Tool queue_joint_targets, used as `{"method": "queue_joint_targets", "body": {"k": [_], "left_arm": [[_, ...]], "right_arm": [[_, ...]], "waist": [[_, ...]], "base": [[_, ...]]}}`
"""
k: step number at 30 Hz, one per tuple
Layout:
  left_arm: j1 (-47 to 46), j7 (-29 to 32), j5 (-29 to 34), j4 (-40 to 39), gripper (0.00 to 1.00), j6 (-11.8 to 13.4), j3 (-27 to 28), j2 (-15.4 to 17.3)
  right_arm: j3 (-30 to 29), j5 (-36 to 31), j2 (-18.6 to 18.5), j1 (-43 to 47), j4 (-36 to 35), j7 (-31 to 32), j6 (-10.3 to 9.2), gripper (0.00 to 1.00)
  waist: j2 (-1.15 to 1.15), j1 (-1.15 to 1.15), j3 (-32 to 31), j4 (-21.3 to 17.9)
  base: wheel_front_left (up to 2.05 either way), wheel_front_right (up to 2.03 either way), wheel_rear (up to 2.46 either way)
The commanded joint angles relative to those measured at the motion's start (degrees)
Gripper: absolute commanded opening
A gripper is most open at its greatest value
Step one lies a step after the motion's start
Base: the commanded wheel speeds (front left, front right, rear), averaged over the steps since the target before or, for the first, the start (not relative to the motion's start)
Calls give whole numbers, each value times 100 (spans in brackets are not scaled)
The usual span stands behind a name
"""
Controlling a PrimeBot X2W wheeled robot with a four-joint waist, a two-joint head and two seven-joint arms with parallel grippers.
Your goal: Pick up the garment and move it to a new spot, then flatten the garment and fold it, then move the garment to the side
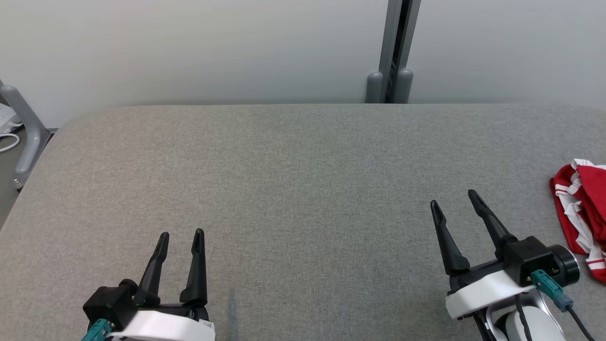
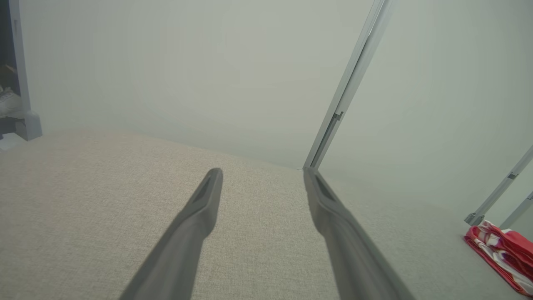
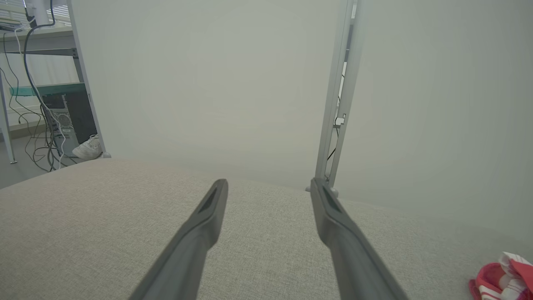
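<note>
- The left gripper (image 1: 182, 233) sits at the near left of the table (image 1: 303, 156). Its two long dark fingers are spread wide and point toward the far edge, and nothing lies between them.
- The right gripper (image 1: 453, 197) sits at the near right, a little farther in than the left one. Its jaws also stand wide apart and empty, and its fingers lean slightly toward the far left.
- Neither gripper holds or touches the garment (image 1: 584, 213). The right one is near it but clearly apart, with bare cloth between them.
- The garment is bright red with white stripes and white trim. It is folded into a compact stack with the folds lying over one another.
- It lies on the table at the far right side, beside the right gripper, and the head view's right edge cuts part of it off.
- It is probably a sports jersey, though the folding and the cropped view make that hard to tell.
- The table is covered in grey woven fabric and has rounded far corners.
- Behind the table stand pale partition panels, joined by a grey upright post (image 1: 393, 47).
- Past the table's far left, the right wrist view shows a white sneaker (image 3: 87, 148) on the floor beside a computer tower (image 3: 62, 121) with loose cables.
</note>
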Motion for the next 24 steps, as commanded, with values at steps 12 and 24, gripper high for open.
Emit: {"method": "queue_joint_targets", "body": {"k": [12,24], "left_arm": [[32,6,-196,205,0,88,-29,-8],[-115,168,-1072,420,0,27,-65,-17]], "right_arm": [[49,-22,9,22,23,7,0,0],[-365,1060,21,89,150,437,0,0]], "waist": [[0,0,-29,51],[0,0,-37,3]], "base": [[0,0,0],[0,0,0]]}}
